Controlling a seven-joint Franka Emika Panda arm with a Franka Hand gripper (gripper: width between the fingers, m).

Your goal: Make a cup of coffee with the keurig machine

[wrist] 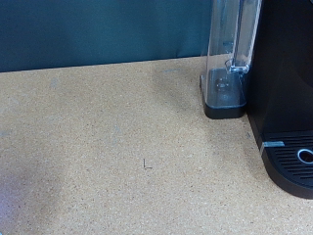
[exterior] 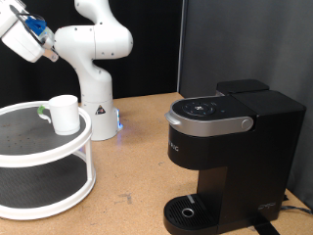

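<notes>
The cup [exterior: 64,114], a white mug with a pale green handle, stands upright on the top tier of a white round two-tier rack [exterior: 29,155] at the exterior view's left. The keurig machine [exterior: 230,147] stands at the exterior view's right with its lid down and its round drip tray [exterior: 188,211] bare. My gripper's hand [exterior: 20,37] hangs high at the exterior view's top left, above and apart from the cup, with its fingers cut off by the frame edge. The wrist view shows no fingers, only the keurig machine [wrist: 289,88] and its clear water tank [wrist: 230,54].
The white arm base [exterior: 96,98] stands behind the rack, with a blue light at its foot. The brown tabletop [wrist: 108,147] stretches between rack and machine. A dark curtain closes off the back. No pod shows in either view.
</notes>
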